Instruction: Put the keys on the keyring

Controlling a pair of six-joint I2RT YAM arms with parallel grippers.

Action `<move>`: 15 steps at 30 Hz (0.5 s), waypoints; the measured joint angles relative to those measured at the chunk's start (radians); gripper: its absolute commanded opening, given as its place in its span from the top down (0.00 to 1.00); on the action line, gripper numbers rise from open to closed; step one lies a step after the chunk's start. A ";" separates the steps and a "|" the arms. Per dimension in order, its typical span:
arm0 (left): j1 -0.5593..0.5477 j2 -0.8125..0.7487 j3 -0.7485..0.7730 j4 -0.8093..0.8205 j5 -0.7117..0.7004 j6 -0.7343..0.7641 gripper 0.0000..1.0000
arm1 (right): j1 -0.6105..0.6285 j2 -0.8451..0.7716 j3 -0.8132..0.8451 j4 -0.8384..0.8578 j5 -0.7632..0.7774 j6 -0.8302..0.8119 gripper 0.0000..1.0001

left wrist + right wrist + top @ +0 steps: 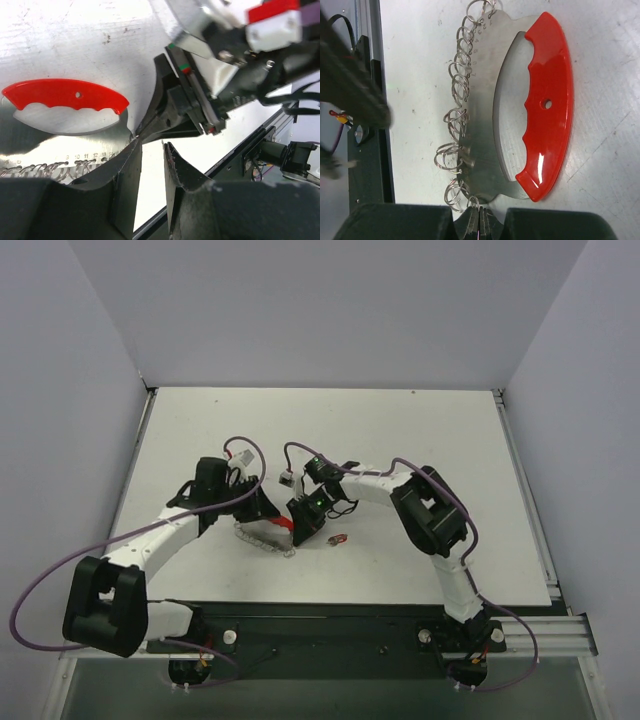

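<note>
Mid-table: silver rings (457, 95) line red-handled plate (547, 105); right tool (477, 222) pinched at corner, left tool (150, 145) spread, empty; task looks unfinished.

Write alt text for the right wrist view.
A flat metal plate with a curved red grip lies on the white table, silver wire rings strung along its left edge. The right gripper pinches its bottom edge.

Keyring (284, 524) plainly visible; keys (45, 169) not clearly visible; red speck (340, 539) unidentifiable.

Bright, even overhead light, soft shadows. Blown-out table (60, 30) in left wrist view. Glare on keyring (547, 100), blurred near foreground.
</note>
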 measured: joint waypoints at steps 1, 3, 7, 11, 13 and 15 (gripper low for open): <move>0.000 -0.015 -0.001 -0.002 0.001 0.002 0.65 | -0.005 0.000 0.005 -0.008 0.002 -0.002 1.00; 0.000 -0.061 -0.005 -0.001 0.007 0.008 0.65 | -0.010 -0.002 0.017 -0.028 0.010 -0.009 1.00; 0.000 -0.162 -0.013 0.011 0.038 0.017 0.64 | -0.042 -0.016 0.082 -0.113 0.013 -0.040 1.00; -0.011 -0.249 -0.017 0.049 0.079 0.021 0.64 | -0.090 -0.080 0.189 -0.231 -0.004 -0.090 1.00; -0.032 -0.284 -0.019 0.075 0.087 0.020 0.63 | -0.116 -0.128 0.233 -0.264 -0.026 -0.098 1.00; -0.060 -0.311 -0.023 0.103 0.085 0.015 0.62 | -0.142 -0.183 0.251 -0.283 -0.050 -0.100 1.00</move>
